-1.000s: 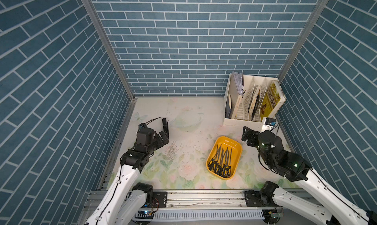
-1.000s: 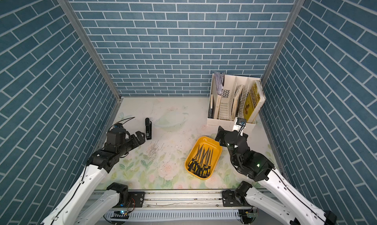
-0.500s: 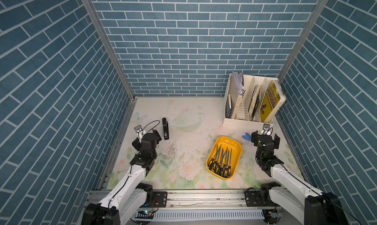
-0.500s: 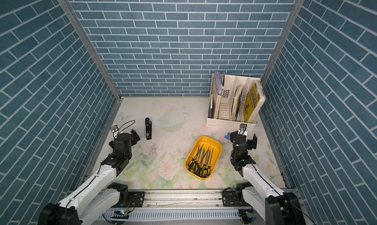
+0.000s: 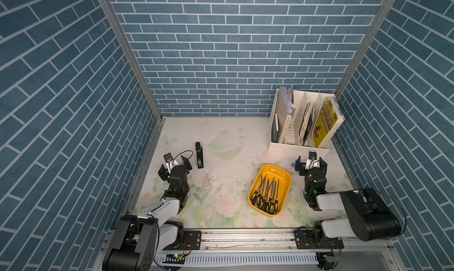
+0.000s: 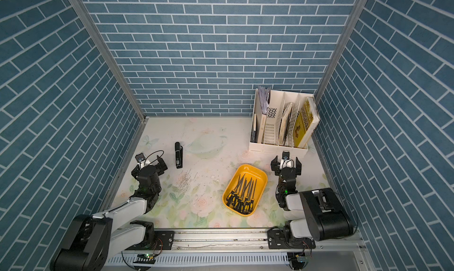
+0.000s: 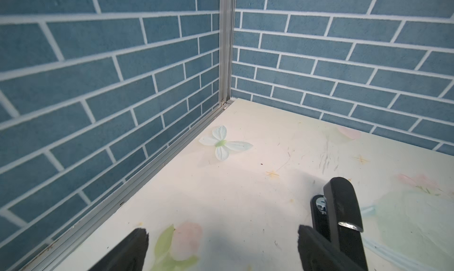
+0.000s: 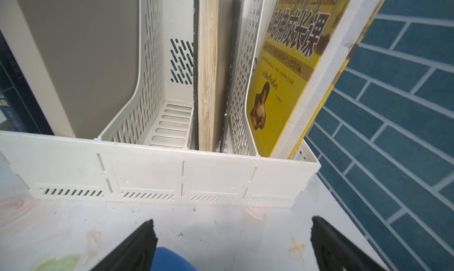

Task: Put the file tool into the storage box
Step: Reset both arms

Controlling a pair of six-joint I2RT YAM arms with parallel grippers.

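The storage box (image 5: 278,172) (image 6: 256,174) is a shallow yellow tray on the right half of the table, angled slightly. Several file tools (image 5: 266,193) (image 6: 242,192) with black-and-yellow handles lie inside it, tips toward the back. My left gripper (image 5: 175,168) (image 6: 149,166) (image 7: 222,235) stands open and empty low over the table at the left wall, far from the box. My right gripper (image 5: 310,164) (image 6: 286,164) (image 8: 232,225) is open and empty just right of the box's far end, facing the book rack.
A white divided rack (image 5: 298,148) (image 8: 152,174) with books stands at the back right. A black stapler-like object (image 5: 199,155) (image 7: 339,208) lies beside the left gripper. A small blue thing (image 5: 293,164) (image 8: 169,260) sits by the right gripper's finger. Tiny metal bits (image 5: 207,180) are scattered left of centre.
Both arms have folded in and turned their grippers toward the back. Both grippers stay open and empty. The box and files have not moved.
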